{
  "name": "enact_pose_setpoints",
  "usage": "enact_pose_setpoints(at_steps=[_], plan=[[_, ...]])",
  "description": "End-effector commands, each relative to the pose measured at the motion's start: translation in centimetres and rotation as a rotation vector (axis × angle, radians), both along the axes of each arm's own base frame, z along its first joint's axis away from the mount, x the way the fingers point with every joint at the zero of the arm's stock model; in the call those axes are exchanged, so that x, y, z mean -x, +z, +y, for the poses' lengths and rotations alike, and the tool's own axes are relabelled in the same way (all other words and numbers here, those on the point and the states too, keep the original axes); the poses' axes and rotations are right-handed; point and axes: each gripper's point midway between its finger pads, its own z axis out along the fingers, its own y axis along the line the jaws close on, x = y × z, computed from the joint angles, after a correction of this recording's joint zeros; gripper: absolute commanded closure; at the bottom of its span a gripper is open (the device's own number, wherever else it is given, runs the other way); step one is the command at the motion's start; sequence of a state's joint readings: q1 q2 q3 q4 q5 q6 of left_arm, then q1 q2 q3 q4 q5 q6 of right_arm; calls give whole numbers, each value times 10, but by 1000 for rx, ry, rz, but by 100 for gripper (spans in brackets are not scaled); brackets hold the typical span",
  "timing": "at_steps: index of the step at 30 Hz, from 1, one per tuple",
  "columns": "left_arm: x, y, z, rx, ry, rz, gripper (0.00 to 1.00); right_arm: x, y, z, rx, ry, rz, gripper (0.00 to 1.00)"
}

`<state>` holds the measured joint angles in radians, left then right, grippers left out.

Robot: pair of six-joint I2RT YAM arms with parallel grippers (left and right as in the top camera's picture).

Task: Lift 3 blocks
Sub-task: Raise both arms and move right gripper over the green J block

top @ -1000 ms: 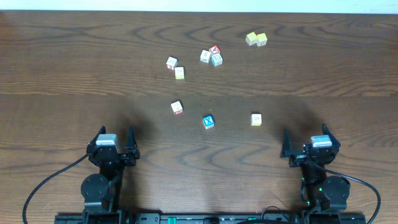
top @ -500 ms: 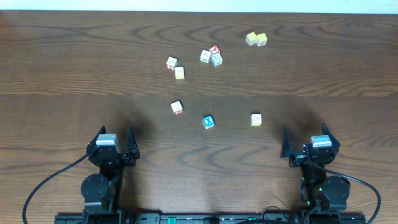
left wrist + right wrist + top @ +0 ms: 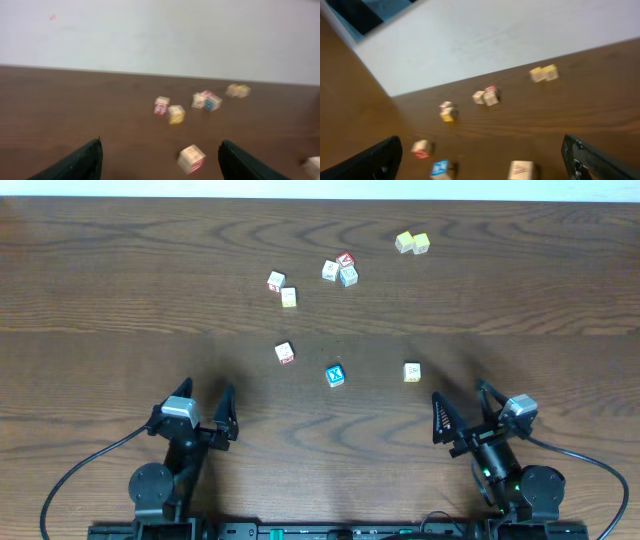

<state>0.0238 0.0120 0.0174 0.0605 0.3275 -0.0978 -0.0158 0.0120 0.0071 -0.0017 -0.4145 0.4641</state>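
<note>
- Step: the very start, reach phase. None of the three blocks is lifted; all sit flat on the desk (image 3: pixel 100 280).
- Landmark: blue cube (image 3: pixel 335 375), white X on top, in the middle of the near row.
- Red-trim cube (image 3: pixel 285 353): left of the blue cube and a bit farther from the robot, apart from it.
- Yellow-trim cube (image 3: pixel 412 371): right of the blue cube, roughly level with it and well apart.
- Left end effector (image 3: pixel 208 388): nearer the robot than the blue cube and off to its left. It is released, with the jaws wide and nothing between them. Its wrist view shows the red-trim cube (image 3: pixel 191 158) ahead between the fingers (image 3: pixel 75 161).
- Right end effector (image 3: pixel 460 392): nearer the robot than the blue cube and off to its right. It is released and empty. Its wrist view is blurred, but the blue cube (image 3: pixel 440 169) and yellow-trim cube (image 3: pixel 521 170) show low in the frame.
- Distractors beyond the blue cube: a pale yellow pair (image 3: pixel 412 243), a red-topped cluster (image 3: pixel 340 270) and two more cubes (image 3: pixel 282 288). Leave these alone.
- Next move, my read: left goes for the red-trim cube and right for the yellow-trim, with the blue cube last.
- This calls for centring the open jaws over one cube, squaring them to its faces, dropping low to the desk, clenching and then raising.
- The cubes are tiny, so a small offset likely nudges one away rather than gripping it.
</note>
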Motion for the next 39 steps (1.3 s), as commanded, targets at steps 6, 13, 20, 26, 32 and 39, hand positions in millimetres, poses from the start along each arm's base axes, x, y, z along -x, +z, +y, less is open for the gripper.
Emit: enact_pose_setpoints(at_steps=[6,13,20,26,32,39], plan=[[24,69,-37,32,-239,-206,26,17,83,5,-121,57,-298,1],[13,109,-31,26,-196,26,25,18,142,-12,26,-81,-267,1],[-9,128,-63,5,-441,456,26,-18,153,2,192,46,193,1],[-39,118,-55,66,-387,672,26,-26,165,51,193,442,358,1],[-49,91,-12,1,-114,1013,14,-57,115,49,198,399,624,1],[-64,64,0,-30,-59,1116,10,-76,29,35,444,112,1012,1]])
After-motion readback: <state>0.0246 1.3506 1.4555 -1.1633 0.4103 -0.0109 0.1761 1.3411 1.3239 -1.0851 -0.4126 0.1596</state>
